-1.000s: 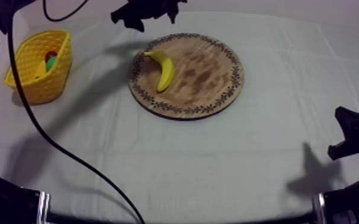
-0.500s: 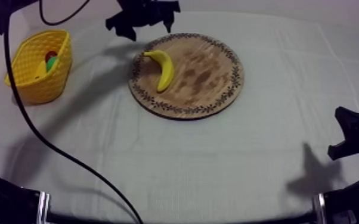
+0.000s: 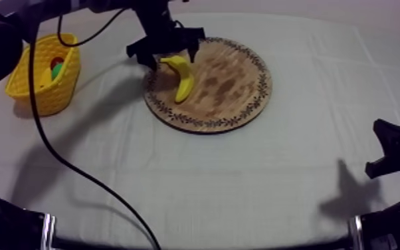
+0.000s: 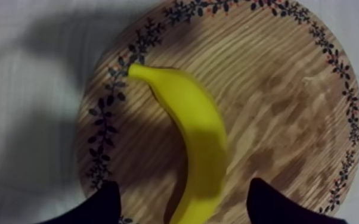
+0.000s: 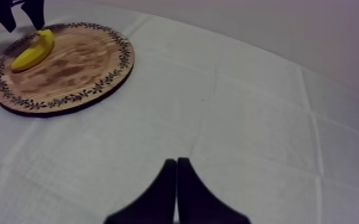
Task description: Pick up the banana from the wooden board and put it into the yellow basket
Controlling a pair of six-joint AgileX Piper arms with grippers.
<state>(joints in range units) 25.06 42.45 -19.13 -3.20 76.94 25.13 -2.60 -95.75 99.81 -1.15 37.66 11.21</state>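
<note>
Yellow basket (image 3: pixel 43 73) sat near left edge of surface (image 3: pixel 242 186), green and red bits (image 3: pixel 56 66) inside. Left tool (image 3: pixel 171 54) hung over back-left rim of wooden board (image 3: pixel 232 86), fingers wide, one either side of banana (image 3: pixel 183 78). Banana lay on board's left part. Open cloth stretched in front and to right. Right tool (image 5: pixel 176 173) sat low at right edge, fingers pressed into narrow wedge.

the left pincer (image 3: pixel 166 48) has come down from beyond the board (image 3: pixel 236 86) to straddle the banana (image 3: pixel 184 81)
</note>
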